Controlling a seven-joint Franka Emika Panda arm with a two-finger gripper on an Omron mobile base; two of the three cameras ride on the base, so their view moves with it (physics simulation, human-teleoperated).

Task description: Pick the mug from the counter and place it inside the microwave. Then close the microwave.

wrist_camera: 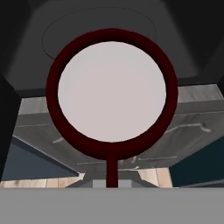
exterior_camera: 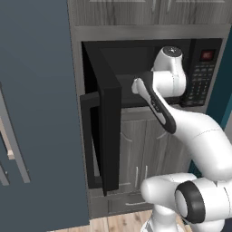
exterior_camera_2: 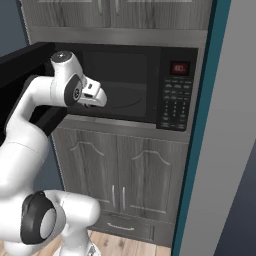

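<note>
— At the centre of the hand view, the mug (wrist_camera: 112, 92) hangs pinched in the pincer (wrist_camera: 112, 181), just before the microwave (exterior_camera_2: 125, 85) mouth.
— So the carry-in is under way; next it needs easing inward onto the turntable.

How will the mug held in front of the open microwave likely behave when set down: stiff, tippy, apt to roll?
The mug looks rigid: its round maroon rim holds a clean circle in the hand's grip. Its wide mouth suggests it is squat, so it probably sits stably upright. Laid on its side it might roll, though the thin handle would likely stop it.
</note>
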